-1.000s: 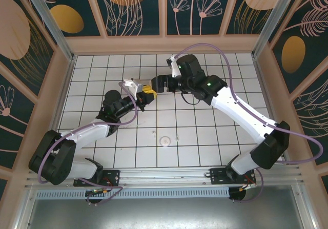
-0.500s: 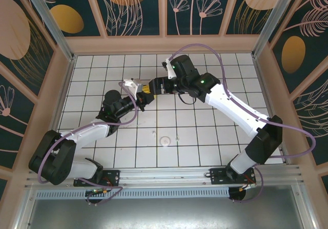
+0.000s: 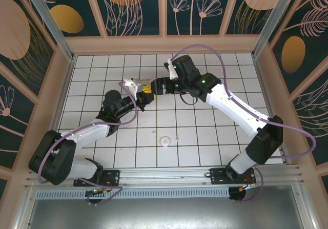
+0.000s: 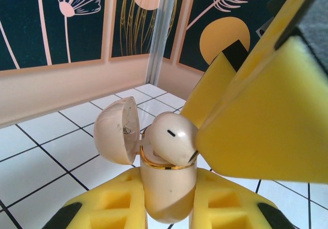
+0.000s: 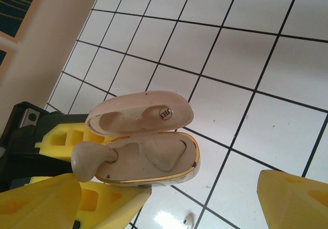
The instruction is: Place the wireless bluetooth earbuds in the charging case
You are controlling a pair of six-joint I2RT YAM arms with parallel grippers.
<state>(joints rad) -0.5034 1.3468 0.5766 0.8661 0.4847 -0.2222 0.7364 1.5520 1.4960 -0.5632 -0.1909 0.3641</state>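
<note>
- Over the far half of the white tiled desk (image 3: 205,137), your left fingers (image 4: 102,208) are clamped on the base of the charging case (image 4: 166,188). Its lid (image 4: 117,131) is swung open.
- One earbud (image 4: 171,136) lies across the gold rim at one end of the case, only partly over its pocket. In the right wrist view it sticks out past the rim.
- Your right fingers (image 5: 46,201) are wide apart and clamp nothing. One yellow foam pad seems to touch the earbud from the side.
- For this step, I think you should push the earbud inward along the rim with that one pad, slowly, until it drops into the pocket. Press from above only when it is lined up.
- Do not loosen the left grip. The case is smooth and rounded, and it could twist out of the soft foam.
- The earbud is glossy, egg-shaped plastic, so it will probably slip easily under a pad.
- The pale shape in the other pocket may be the second earbud; I cannot tell.
</note>
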